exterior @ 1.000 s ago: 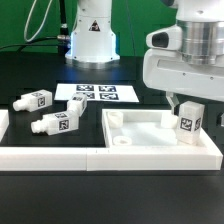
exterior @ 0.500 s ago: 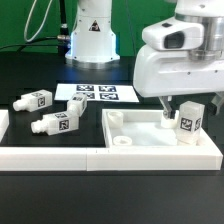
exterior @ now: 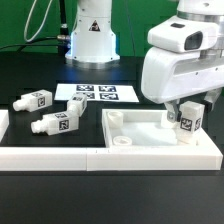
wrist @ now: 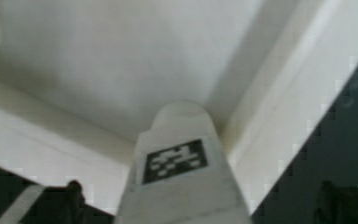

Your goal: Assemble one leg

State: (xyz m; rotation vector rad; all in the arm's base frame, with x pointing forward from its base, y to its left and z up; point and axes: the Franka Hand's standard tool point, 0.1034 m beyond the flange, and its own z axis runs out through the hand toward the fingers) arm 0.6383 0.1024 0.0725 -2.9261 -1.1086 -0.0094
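White plastic makes up the leg [exterior: 189, 118], a chunky peg with a black-and-white square tag on its side. It stands upright in the near corner of the big flat panel [exterior: 150, 135], on the exterior view's right, close to the panel's raised rim. The gripper [exterior: 188, 112] comes down over the leg from above, and its two fingers [exterior: 171, 113] sit on either side of the peg, open and not yet gripping it. In the wrist view the leg [wrist: 186, 165] fills the middle, with its tag facing the camera and the white panel [wrist: 123, 50] behind it. Toward the counter's edge on the exterior view's left lie three more legs: one [exterior: 34, 100] farther back, one [exterior: 56, 124] nearer the front, and one [exterior: 74, 106] between them and the panel. Behind those, toward the back edge, the marker board [exterior: 95, 94] lies flat on the black counter [exterior: 60, 190]. Long white rails [exterior: 110, 158] run along the front edge, touching the panel.
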